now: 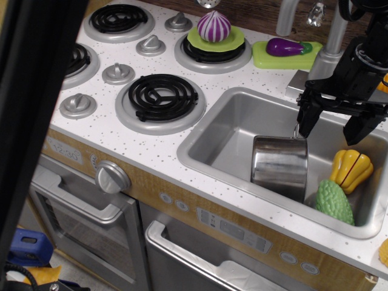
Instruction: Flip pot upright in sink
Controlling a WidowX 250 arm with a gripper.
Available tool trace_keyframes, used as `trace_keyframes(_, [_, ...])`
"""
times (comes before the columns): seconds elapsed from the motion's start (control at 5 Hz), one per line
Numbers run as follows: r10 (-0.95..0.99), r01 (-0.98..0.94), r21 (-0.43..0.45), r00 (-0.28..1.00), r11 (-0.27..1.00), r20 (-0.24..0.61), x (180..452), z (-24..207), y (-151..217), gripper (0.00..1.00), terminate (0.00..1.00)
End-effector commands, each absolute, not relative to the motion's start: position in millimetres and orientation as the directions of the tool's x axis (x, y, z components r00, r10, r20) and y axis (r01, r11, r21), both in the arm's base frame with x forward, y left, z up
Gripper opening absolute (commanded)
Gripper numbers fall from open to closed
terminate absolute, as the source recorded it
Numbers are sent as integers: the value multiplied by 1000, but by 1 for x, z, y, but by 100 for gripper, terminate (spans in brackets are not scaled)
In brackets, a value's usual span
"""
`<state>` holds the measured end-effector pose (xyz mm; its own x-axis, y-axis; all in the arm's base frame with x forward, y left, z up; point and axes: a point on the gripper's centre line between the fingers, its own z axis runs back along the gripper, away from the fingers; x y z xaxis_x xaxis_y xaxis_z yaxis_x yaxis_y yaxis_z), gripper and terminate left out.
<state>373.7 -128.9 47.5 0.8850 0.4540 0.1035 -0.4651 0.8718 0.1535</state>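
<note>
The shiny steel pot [280, 168] lies on its side in the grey sink [225, 115], right of the basin's middle. A thin wire handle sticks up from its far top edge. Its far end shows only as a narrow band, so I cannot tell which end is open. My black gripper [332, 125] hangs just above and behind the pot's right side. Its jaws are spread wide and hold nothing. Its left fingertip [305, 123] is close to the wire handle; whether they touch is unclear.
A yellow toy pepper [351, 170] and a green bumpy toy vegetable [333, 202] lie in the sink's right end beside the pot. A grey faucet [330, 45] rises behind the sink. A purple eggplant on a green plate [285, 50] and burners [159, 97] lie to the left.
</note>
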Motion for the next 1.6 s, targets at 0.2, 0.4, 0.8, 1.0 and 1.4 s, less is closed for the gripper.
trace_keyframes(0.2, [409, -423, 276, 906, 863, 112, 376, 48, -136, 100, 0])
trace_keyframes(0.4, [378, -395, 372, 918, 840, 121, 381, 50, -143, 100, 0])
trace_keyframes(0.8, [364, -384, 412, 922, 826, 130, 369, 43, -145, 100, 0])
trace_keyframes(1.0, [359, -387, 396, 922, 833, 146, 364, 41, -139, 100, 0])
trace_keyframes(1.4, [305, -336, 421, 942, 843, 142, 364, 43, -116, 100, 0])
